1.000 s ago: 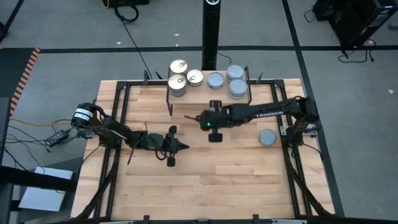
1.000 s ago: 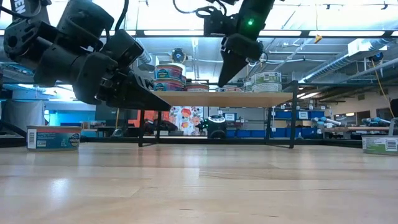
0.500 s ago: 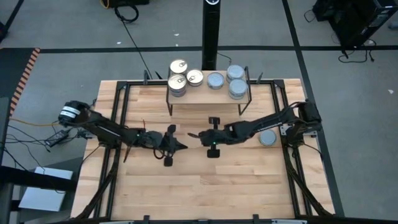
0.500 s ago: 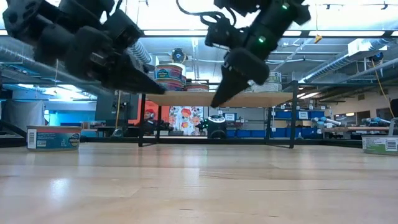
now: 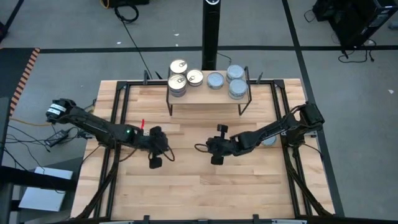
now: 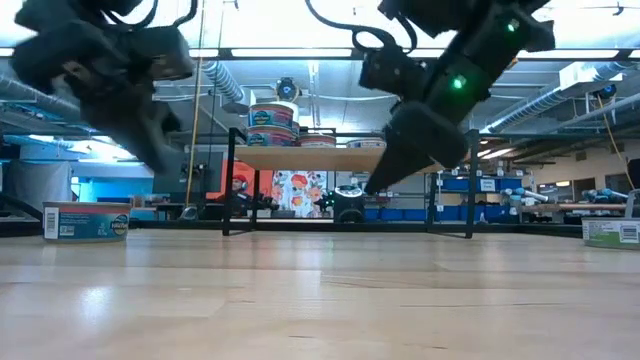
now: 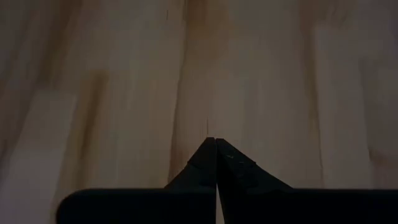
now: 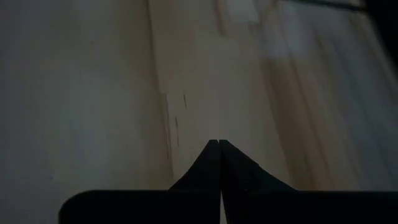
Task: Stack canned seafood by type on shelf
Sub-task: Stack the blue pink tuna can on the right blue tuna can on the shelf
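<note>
The shelf (image 5: 208, 96) stands at the table's far middle. On its left part are gold-topped tins of canned seafood (image 5: 178, 84), one of them a stack. On its right part are grey-topped tins (image 5: 237, 88). Another grey-topped tin (image 5: 268, 140) rests on the table at the right, partly under my right arm. My left gripper (image 5: 166, 149) is shut over bare wood left of centre, pointing slantwise down (image 7: 216, 142). My right gripper (image 5: 200, 147) is shut too, near the table's centre, above the wood (image 8: 219, 143). The two tips face each other, apart.
In the low view a labelled tin (image 6: 86, 221) sits at the far left and another (image 6: 610, 233) at the far right. Black frame rails (image 5: 115, 124) run along the table's sides. Bare wood lies in front of the shelf.
My left gripper has drawn back toward the table's left edge and risen, tipping from nearly level to slanting down. My right gripper has come down from in front of the shelf toward the near edge, low over the table's middle. Both have stayed shut.
</note>
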{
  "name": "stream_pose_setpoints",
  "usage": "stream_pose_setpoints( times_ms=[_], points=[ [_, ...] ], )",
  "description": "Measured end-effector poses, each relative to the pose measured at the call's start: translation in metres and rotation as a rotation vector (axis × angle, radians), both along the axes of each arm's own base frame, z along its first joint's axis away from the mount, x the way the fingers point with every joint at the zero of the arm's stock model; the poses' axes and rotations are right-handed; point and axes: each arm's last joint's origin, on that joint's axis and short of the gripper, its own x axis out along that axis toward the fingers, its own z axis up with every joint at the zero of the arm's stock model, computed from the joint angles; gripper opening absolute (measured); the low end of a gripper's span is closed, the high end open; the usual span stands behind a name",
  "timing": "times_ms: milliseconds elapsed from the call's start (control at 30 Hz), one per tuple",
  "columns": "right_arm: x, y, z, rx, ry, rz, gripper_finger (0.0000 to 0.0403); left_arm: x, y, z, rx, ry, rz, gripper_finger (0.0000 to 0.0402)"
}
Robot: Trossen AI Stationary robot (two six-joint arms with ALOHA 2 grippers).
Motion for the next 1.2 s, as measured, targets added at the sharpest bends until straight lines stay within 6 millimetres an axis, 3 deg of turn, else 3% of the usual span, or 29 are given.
stream_pose_setpoints(
  times_ms=[200,433,600,933,1200],
  points=[
    [-0.008,-0.001,-0.012,0.0,0.018,-0.01,0.0004,-0.022,-0.006,0.002,-0.008,0.252,0.196,0.0007],
    [-0.009,-0.001,-0.013,0.005,0.015,-0.021,0.0004,-0.041,-0.008,0.002,0.001,0.406,0.356,0.0044],
    [-0.008,-0.001,-0.013,-0.007,0.014,-0.003,0.0004,-0.043,-0.004,0.001,0.082,0.394,0.389,0.0065],
    [-0.006,-0.001,-0.011,-0.026,-0.001,0.029,0.0005,-0.043,-0.004,0.0,0.106,0.388,0.371,0.0069],
    [-0.005,-0.001,-0.011,-0.027,-0.006,0.033,0.0005,-0.051,0.0,-0.018,0.114,0.403,0.403,0.0069]
  ],
)
